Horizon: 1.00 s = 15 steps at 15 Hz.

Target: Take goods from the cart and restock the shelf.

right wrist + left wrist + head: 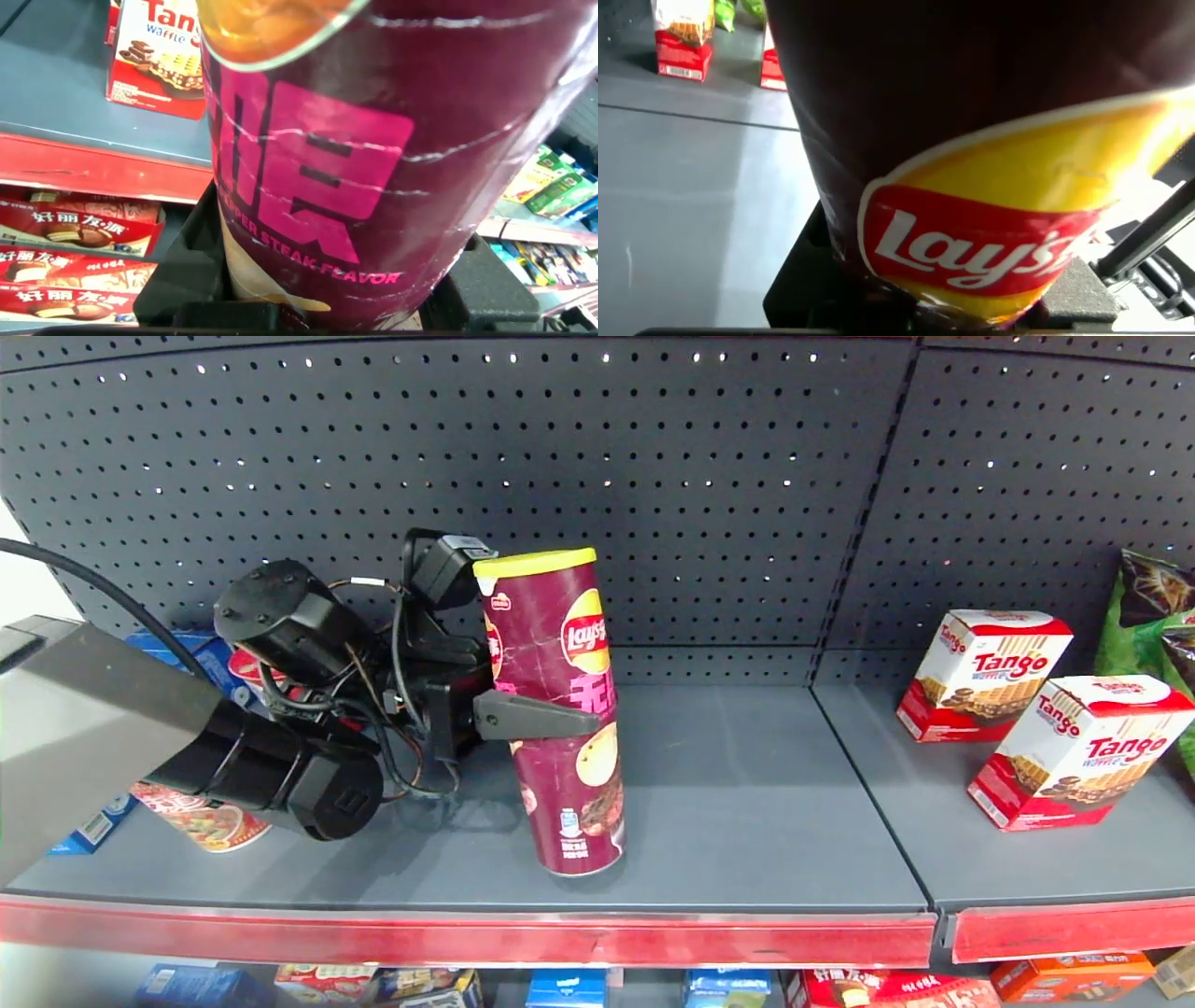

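Observation:
A tall maroon chips can (560,709) with a yellow lid is held slightly tilted over the grey shelf (747,803), its base near the front edge. My left gripper (569,702) is shut on its middle, one dark finger (532,714) crossing the front. In the left wrist view the same can (971,140) sits close between the pads of that gripper (938,299). A second maroon chips can (374,159) shows in the right wrist view, with my right gripper (336,289) shut on it, below and in front of the shelf's red edge (84,168).
Two red-and-white wafer boxes (980,677) (1074,751) and a green bag (1148,616) stand on the right shelf section. Cup noodles (201,817) and blue boxes (93,826) sit left, behind my arm. Bare shelf lies between can and boxes. More goods fill the lower shelf (840,989).

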Motion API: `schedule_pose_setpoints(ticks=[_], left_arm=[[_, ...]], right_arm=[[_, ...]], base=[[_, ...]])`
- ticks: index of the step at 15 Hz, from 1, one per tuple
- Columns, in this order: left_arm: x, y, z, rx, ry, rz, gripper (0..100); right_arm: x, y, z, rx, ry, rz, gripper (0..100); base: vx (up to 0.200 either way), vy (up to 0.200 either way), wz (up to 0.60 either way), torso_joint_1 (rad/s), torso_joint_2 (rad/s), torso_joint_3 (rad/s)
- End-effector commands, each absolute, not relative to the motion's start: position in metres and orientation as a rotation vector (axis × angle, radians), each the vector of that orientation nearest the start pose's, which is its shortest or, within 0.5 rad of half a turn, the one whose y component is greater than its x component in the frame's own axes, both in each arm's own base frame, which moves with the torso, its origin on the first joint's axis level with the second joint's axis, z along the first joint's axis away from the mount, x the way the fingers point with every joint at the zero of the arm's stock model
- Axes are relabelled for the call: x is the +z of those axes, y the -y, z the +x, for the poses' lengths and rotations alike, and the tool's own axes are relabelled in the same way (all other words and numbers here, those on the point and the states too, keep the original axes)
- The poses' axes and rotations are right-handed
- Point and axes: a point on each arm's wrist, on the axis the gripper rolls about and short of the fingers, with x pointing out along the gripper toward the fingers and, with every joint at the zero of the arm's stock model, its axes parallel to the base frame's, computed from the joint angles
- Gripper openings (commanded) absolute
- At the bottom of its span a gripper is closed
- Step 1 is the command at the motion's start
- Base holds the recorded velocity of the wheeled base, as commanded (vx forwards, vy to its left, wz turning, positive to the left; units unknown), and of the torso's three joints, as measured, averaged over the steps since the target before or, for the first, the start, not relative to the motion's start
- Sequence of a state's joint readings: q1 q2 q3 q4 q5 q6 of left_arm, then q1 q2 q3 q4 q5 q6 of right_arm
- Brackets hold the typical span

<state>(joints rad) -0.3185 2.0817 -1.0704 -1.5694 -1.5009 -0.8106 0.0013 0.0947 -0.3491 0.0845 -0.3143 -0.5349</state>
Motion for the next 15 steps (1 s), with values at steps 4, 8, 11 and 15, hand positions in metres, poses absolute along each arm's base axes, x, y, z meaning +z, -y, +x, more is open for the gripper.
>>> schedule_pose_setpoints(ticks=[4,8,11,15], left_arm=[[0.189,0.140,0.352,-1.823,-0.204,-0.210,0],[0.186,0.138,0.354,-1.813,-0.211,-0.218,0],[0.177,0.137,0.360,-1.803,-0.217,-0.224,0],[0.174,0.135,0.370,-1.793,-0.173,-0.192,0]], right_arm=[[0.164,0.007,-0.050,-0.351,0.089,-0.501,0],[0.163,0.007,-0.051,-0.353,0.093,-0.501,0],[0.163,0.007,-0.051,-0.353,0.093,-0.501,0],[0.162,0.007,-0.049,-0.350,0.084,-0.502,0]], base=[[0.000,0.000,0.00,0.000,0.00,0.000],[0.000,0.000,0.00,0.000,0.00,0.000],[0.000,0.000,0.00,0.000,0.00,0.000],[0.000,0.000,0.00,0.000,0.00,0.000]])
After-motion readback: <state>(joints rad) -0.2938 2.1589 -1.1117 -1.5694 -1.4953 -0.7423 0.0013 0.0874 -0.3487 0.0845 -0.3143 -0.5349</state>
